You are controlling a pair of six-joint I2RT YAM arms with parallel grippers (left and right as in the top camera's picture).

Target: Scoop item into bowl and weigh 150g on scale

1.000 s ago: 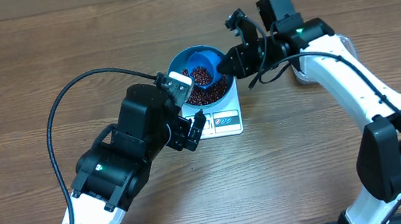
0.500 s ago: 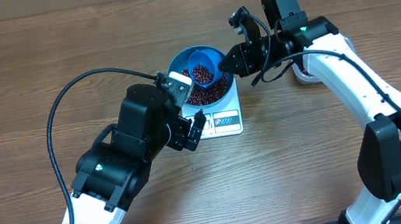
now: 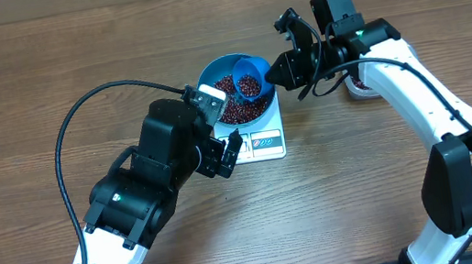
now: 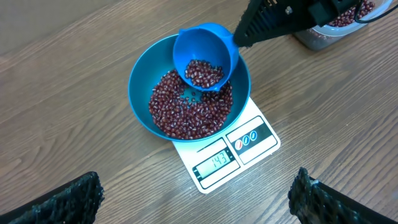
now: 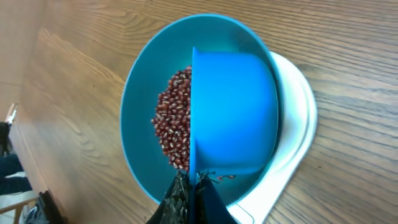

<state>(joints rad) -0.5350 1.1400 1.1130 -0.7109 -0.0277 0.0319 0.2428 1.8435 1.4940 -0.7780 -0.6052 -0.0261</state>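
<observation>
While your right gripper (image 3: 276, 73) was clamped shut on the blue scoop (image 4: 205, 46), the scoop hung tilted over the far right of the bowl (image 4: 138, 87), with some beans (image 4: 186, 115) inside it. The bowl, holding more beans, sat on the scale (image 4: 249, 140). Your left gripper (image 3: 222, 123) hovered wide open at the scale's near left.

**Left arm** (image 3: 127, 212): white links with a black wrist housing. It enters at the lower left, elbow bent, and reaches up and to the right.

**Left claw** (image 3: 222, 123): jaws spread full wide, gripping nothing. Its dark fingers (image 4: 68, 199) show at the lower corners of the wrist view.

**Right arm** (image 3: 416, 97): arches up from the lower right, forearm pointing left.

**Right claw** (image 3: 276, 72): jaws closed tight on the handle of a scoop (image 3: 252, 79).
</observation>
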